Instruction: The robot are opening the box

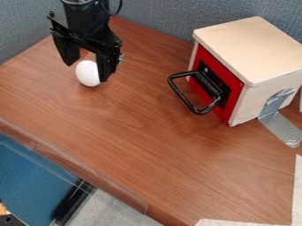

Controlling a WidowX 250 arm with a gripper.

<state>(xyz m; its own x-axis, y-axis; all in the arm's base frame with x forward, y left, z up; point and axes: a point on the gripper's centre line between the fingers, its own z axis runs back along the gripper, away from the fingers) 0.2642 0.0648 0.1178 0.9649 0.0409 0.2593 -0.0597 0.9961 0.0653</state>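
My gripper (89,73) hangs low over the upper left of the table, its two fingers spread apart and open. A white egg-shaped object (87,74) rests on the wood by the fingers, partly behind the right one; whether they touch it I cannot tell. At the right stands a light wooden box (252,49) with a red front (234,88). The front is closed and faces left, and a black handle (180,95) sticks out from it toward the table's middle. The gripper is well left of the handle.
Silver tape (275,115) runs from the box's side down to the brown table (147,145). Grey-blue partition walls (159,16) stand behind. A clear strip (77,165) lines the front left edge, and pale sheets (245,222) lie at the lower right.
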